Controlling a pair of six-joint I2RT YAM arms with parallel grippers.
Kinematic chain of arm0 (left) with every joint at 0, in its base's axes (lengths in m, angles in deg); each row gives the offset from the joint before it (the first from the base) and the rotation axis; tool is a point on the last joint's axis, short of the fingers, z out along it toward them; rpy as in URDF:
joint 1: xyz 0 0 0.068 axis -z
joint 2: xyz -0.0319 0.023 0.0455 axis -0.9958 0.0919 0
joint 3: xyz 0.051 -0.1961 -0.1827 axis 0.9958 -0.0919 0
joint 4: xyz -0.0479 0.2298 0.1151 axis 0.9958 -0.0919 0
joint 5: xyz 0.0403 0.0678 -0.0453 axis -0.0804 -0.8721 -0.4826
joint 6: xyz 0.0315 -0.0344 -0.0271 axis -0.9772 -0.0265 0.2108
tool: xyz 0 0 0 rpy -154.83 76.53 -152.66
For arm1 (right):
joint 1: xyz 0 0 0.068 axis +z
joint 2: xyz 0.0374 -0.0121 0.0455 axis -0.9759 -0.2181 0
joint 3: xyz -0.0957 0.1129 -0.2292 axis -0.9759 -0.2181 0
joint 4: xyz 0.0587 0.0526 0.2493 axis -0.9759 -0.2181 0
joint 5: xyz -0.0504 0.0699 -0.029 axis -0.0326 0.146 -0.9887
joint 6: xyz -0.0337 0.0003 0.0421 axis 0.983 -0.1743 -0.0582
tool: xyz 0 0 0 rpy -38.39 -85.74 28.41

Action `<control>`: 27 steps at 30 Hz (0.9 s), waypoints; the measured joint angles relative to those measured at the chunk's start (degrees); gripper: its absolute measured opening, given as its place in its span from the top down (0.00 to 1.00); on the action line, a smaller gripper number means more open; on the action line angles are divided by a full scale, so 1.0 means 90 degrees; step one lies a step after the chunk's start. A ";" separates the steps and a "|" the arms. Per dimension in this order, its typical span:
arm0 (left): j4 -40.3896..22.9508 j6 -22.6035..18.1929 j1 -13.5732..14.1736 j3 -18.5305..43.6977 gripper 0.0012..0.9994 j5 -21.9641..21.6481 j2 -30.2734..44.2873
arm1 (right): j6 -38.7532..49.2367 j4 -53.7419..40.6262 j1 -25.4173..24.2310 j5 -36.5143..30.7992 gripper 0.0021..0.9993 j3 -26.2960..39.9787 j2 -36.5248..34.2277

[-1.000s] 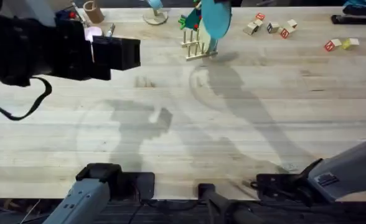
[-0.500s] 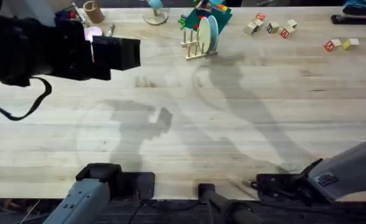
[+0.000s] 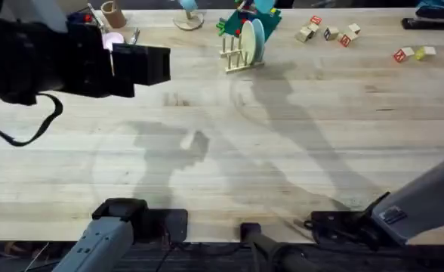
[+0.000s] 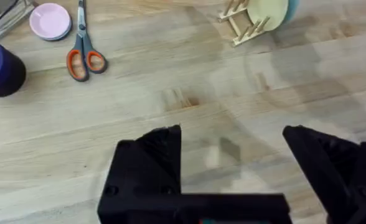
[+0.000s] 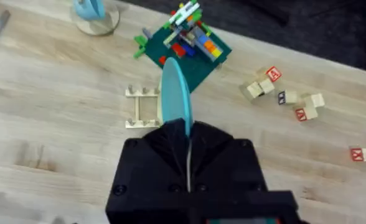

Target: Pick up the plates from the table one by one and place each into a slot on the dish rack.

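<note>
While two plates (image 3: pixel 250 39) stand in the dish rack (image 3: pixel 237 59), the spread-open left tool (image 4: pixel 233 162) hovers well apart.

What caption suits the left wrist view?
Open left gripper above the table; plates stand in the dish rack.

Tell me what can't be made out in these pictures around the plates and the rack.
Right wrist view: the right gripper holds a blue plate that covers part of the rack, so the slots there are hidden.
Left wrist view: the picture's edge cuts off the cream plate, which hides most of the blue plate.
Overhead: the left arm, dark and blurred, covers the table's far left corner.
Overhead: the blocks' letters are too small.
</note>
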 joint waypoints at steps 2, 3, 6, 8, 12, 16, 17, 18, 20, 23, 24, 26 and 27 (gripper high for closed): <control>-0.0009 0.0000 0.0000 0.0000 0.00 0.0000 0.0000 | -0.0017 0.0005 0.0000 0.0000 0.97 0.0000 -0.0141; -0.0025 0.0000 0.0000 0.0000 0.00 0.0000 0.0000 | -0.0029 0.0002 0.0000 0.0002 0.97 0.0000 -0.0208; -0.0058 0.0000 0.0000 0.0000 0.01 0.0000 0.0000 | -0.0050 0.0027 0.0000 0.0002 0.97 0.0000 -0.0352; -0.0069 0.0000 0.0000 0.0000 0.00 0.0000 0.0000 | -0.0060 0.0060 0.0000 0.0000 0.97 0.0000 -0.0412; -0.0069 0.0000 0.0000 0.0000 0.00 0.0000 0.0000 | -0.0063 0.0138 0.0000 0.0000 0.97 0.0000 -0.0524; -0.0069 0.0000 0.0000 0.0000 0.00 0.0000 0.0000 | -0.0063 0.0173 0.0000 0.0012 0.97 0.0000 -0.0689; -0.0069 0.0000 0.0000 0.0000 0.00 0.0000 -0.0001 | -0.0063 0.0176 0.0000 0.0029 0.97 0.0000 -0.0735; -0.0069 0.0000 0.0000 0.0000 0.01 0.0000 0.0000 | -0.0063 0.0180 0.0000 0.0036 0.97 0.0000 -0.0778; -0.0069 0.0002 0.0000 0.0000 0.00 0.0000 0.0000 | -0.0063 0.0187 0.0000 0.0059 0.97 0.0000 -0.0858; -0.0069 0.0000 0.0000 0.0000 0.00 0.0000 0.0000 | -0.0063 0.0189 0.0000 0.0078 0.97 0.0000 -0.0986; -0.0069 0.0000 0.0000 0.0000 0.00 0.0000 0.0000 | -0.0063 0.0189 0.0000 0.0080 0.97 0.0000 -0.1037; -0.0074 0.0000 0.0000 0.0000 0.01 0.0000 0.0000 | -0.0063 0.0189 0.0000 0.0081 0.97 0.0000 -0.1138; -0.0075 0.0000 0.0000 0.0000 0.01 0.0000 0.0000 | -0.0063 0.0191 0.0000 0.0081 0.97 0.0000 -0.1183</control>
